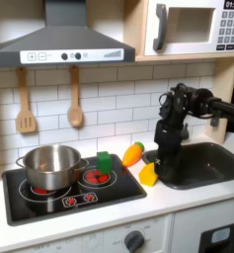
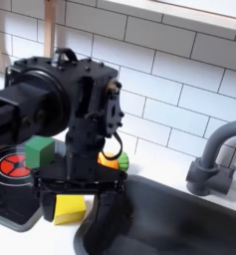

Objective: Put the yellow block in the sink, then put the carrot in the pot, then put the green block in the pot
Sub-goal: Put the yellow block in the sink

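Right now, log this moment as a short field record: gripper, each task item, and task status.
gripper: open, low at the sink edge, beside the block
small yellow cube: on the counter, not in the basin
dark grey sink basin: holds no block
orange toy carrot: on the counter by the stove
green block: on the stove
shiny silver pot: on the burner
status: first step not yet done
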